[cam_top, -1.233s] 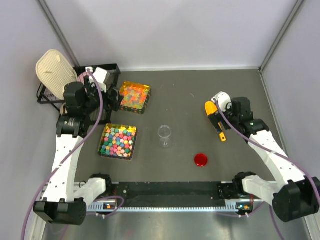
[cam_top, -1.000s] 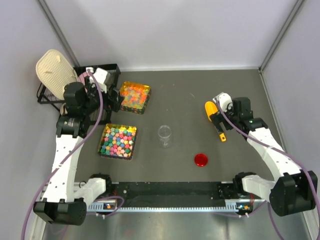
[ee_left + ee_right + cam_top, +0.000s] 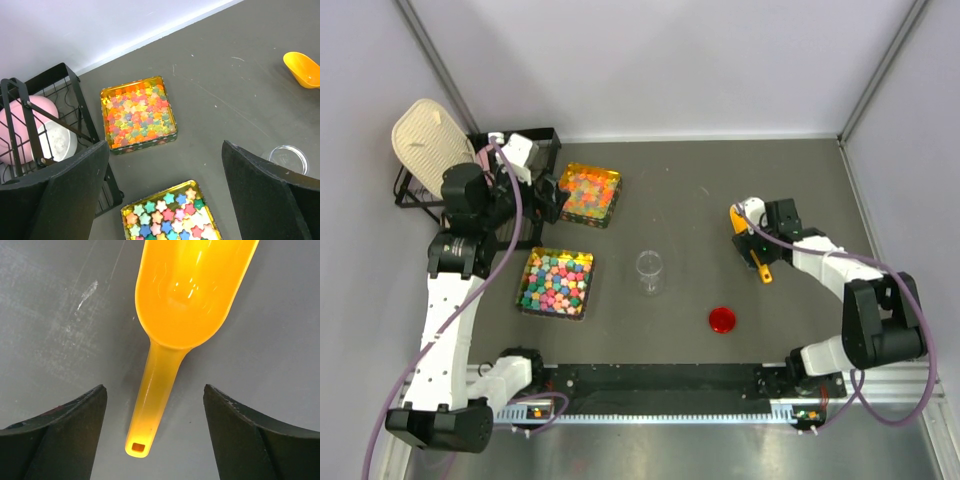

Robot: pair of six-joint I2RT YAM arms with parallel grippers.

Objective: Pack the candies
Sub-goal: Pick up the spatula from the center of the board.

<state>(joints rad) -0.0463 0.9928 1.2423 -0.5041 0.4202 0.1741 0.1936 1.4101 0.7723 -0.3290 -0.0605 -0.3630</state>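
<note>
The candies point(image 3: 590, 193) point(image 3: 140, 112), tiny pieces in orange, yellow, pink and pale green, fill a square gold-rimmed tin point(image 3: 172, 107). It lies on the dark table point(image 3: 700, 190), beyond the clear cup point(image 3: 649, 268) point(image 3: 288, 157) and to its left. The cup stands upright and looks empty.

A 2nd gold tin point(image 3: 530, 262) point(image 3: 206, 216) sits directly left of the cup and holds larger star candies point(image 3: 557, 283) point(image 3: 167, 215) in blue, green, magenta and yellow. The 2 tins are near each other but not touching. A round red lid point(image 3: 722, 320) lies flat to the right of the cup, closer to the arm bases.

The left gripper point(image 3: 164, 145) hovers above the table left of the cup, near the tin of tiny candies. Its jaws are spread wide and hold nothing. A black wire rack point(image 3: 410, 190) point(image 3: 75, 107) stands further left of the cup, with pink and white rounded items inside.

Well to the right of the cup lies an orange scoop point(image 3: 763, 270) point(image 3: 195, 290) point(image 3: 302, 69), its bowl pointing away from the arm bases. The right gripper point(image 3: 752, 240) point(image 3: 154, 387) is down over the scoop's handle. Its 2 fingers point(image 3: 60, 425) sit on either side of the handle, with bare table showing between each finger and the handle, so the jaws are parted and not gripping.
</note>
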